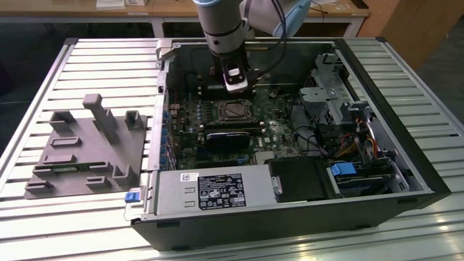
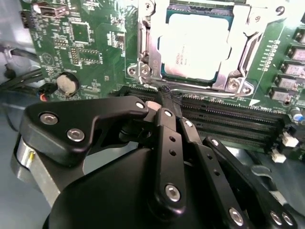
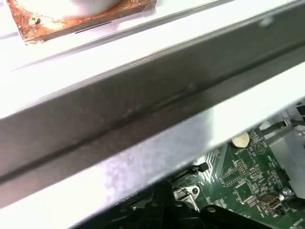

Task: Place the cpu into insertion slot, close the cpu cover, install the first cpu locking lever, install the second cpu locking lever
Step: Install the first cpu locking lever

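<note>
Slatted table (image 1: 87,65); gripper (image 2: 164,107) beside cpu (image 2: 195,45) (print unreadable), cover (image 2: 143,43) down.

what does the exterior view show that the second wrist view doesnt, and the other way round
Exterior view: the whole open computer case, the grey power supply box and the grey fixture tray on the exterior view's left. Second wrist view: the cpu cover closed over the cpu, and a round coin battery. Both: the gripper beside the insertion slot, on the green motherboard.
</note>
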`<state>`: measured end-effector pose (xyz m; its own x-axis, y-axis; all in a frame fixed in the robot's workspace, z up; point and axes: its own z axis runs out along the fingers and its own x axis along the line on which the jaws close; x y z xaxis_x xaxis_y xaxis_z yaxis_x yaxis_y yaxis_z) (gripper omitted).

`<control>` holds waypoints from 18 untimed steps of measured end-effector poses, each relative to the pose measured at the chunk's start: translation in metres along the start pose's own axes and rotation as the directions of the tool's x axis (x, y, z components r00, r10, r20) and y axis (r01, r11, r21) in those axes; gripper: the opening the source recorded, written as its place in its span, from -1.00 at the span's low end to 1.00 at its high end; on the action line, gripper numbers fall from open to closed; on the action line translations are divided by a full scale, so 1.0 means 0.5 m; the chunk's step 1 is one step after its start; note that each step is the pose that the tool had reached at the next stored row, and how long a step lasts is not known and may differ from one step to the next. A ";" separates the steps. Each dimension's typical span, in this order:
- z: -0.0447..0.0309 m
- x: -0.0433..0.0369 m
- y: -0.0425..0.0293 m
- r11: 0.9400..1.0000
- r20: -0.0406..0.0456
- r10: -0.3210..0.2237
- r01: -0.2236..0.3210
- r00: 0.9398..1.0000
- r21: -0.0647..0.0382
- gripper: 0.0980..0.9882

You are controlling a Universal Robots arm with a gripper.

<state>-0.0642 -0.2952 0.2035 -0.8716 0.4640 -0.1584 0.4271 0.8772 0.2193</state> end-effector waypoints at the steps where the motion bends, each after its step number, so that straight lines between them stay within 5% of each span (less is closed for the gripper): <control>1: -0.004 -0.001 0.001 1.000 0.000 0.000 0.000 1.000 0.000 -0.99; 6: -0.024 -0.004 0.005 1.000 0.000 0.001 -0.001 1.000 0.000 -0.99; 11: -0.024 -0.004 0.006 1.000 -0.002 0.002 -0.002 1.000 0.003 -0.99; 15: -0.022 -0.008 0.008 0.999 -0.034 0.002 0.000 0.999 0.050 -0.99; 18: -0.021 -0.011 0.009 0.997 -0.045 0.001 0.003 0.999 0.080 -0.99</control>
<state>-0.0600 -0.2951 0.2154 -0.8813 0.4584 -0.1148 0.4423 0.8857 0.1412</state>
